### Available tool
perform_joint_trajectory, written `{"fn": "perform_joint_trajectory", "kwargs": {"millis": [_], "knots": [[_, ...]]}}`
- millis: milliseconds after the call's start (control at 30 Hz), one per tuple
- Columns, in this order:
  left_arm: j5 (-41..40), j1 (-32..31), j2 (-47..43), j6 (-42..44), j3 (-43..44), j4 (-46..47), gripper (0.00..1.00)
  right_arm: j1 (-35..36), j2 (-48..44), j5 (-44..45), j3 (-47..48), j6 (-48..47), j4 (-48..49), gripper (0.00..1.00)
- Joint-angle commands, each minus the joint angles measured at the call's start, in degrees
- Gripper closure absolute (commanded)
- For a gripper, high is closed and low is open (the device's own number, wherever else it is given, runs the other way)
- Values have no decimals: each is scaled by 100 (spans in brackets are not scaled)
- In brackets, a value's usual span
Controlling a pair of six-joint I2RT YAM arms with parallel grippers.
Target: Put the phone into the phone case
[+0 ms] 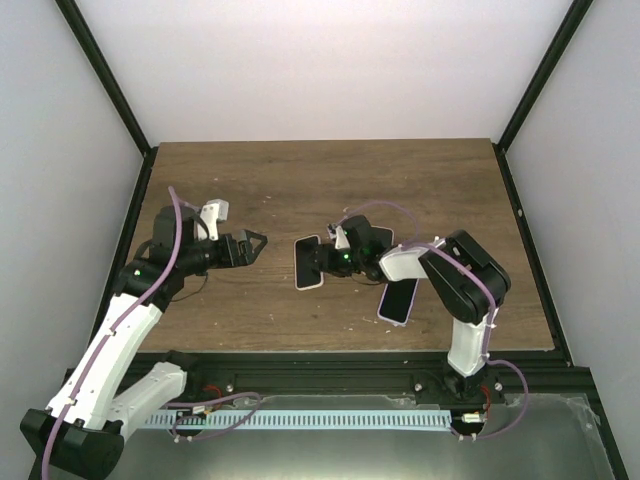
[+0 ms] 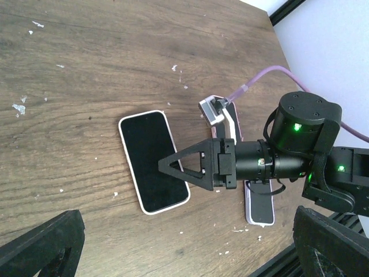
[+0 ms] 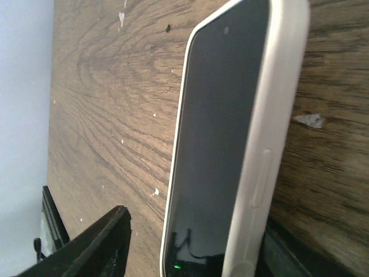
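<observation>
A phone with a black screen and a white rim [image 1: 308, 262] lies flat mid-table; it also shows in the left wrist view [image 2: 147, 156] and close up in the right wrist view [image 3: 225, 144]. My right gripper [image 1: 323, 262] is at its right end, seen from the side in the left wrist view [image 2: 167, 165]. In its own view it [image 3: 199, 225] is open: one finger [image 3: 98, 245] stands apart from the screen and the other sits against the rim's side. A lilac-rimmed item with a dark face [image 1: 398, 302] [image 2: 259, 210] lies under the right arm; I cannot tell whether it is a case. My left gripper [image 1: 258, 242] [image 2: 188, 214] is open and empty, left of the phone.
The wooden table [image 1: 300, 180] carries small white specks [image 2: 20, 107]. A black frame rail [image 1: 360, 365] runs along the near edge, and black posts stand at the back corners. The right arm's purple cable [image 2: 259, 78] loops above the lilac item.
</observation>
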Motion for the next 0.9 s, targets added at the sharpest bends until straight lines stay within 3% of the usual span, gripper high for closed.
{"fn": "perform_joint_trajectory", "kwargs": {"millis": [0, 233, 600, 867], "knots": [[-1, 20, 19, -98, -68, 185, 0, -34, -391, 195, 137, -193, -257, 39], [-26, 29, 43, -215, -81, 248, 0, -46, -1039, 687, 102, -431, -1075, 1], [-324, 44, 44, -394, 64, 245, 0, -47, -2947, 1869, -101, -893, -2448, 0], [-376, 86, -23, -401, 344, 165, 0, -48, -4537, 2598, 262, -1061, -3787, 0]]}}
